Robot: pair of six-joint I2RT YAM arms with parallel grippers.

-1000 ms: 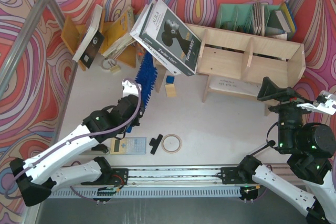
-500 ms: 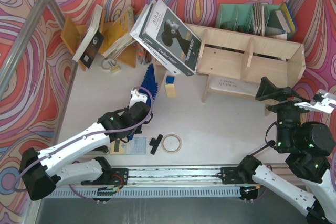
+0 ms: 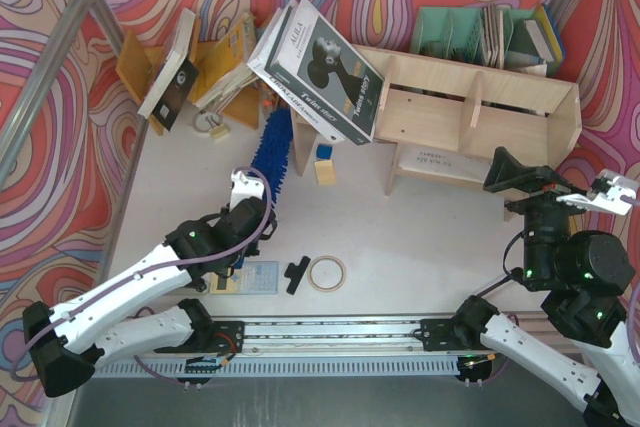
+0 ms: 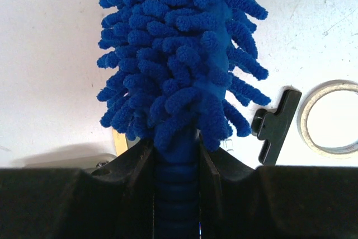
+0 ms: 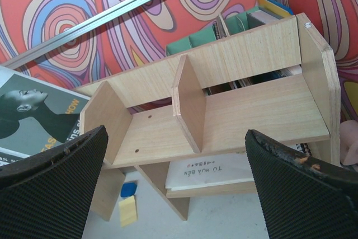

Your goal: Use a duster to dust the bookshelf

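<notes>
The duster (image 3: 273, 150), bright blue and fluffy, points away from me toward the leaning books at the left end of the bookshelf (image 3: 500, 112). My left gripper (image 3: 250, 190) is shut on its ribbed dark blue handle. In the left wrist view the handle sits clamped between both fingers of the left gripper (image 4: 176, 158), and the duster (image 4: 179, 54) fills the middle above the white table. My right gripper (image 3: 558, 185) hovers open and holds nothing in front of the shelf's right end. In its own view the right gripper (image 5: 176, 135) frames the bookshelf (image 5: 235, 110) and its upright divider.
A large book (image 3: 320, 72) leans on the shelf's left end. On the table lie a tape ring (image 3: 327, 272), a black clip (image 3: 297, 273) and a card (image 3: 247, 277). A green organizer (image 3: 480, 35) stands behind, an orange rack (image 3: 215, 62) at left. A white booklet (image 5: 224, 170) lies on the lower tier.
The left arm drew the duster back toward me and to the right half a second ago, then pushed it out again toward the books. The right arm barely shifted.
</notes>
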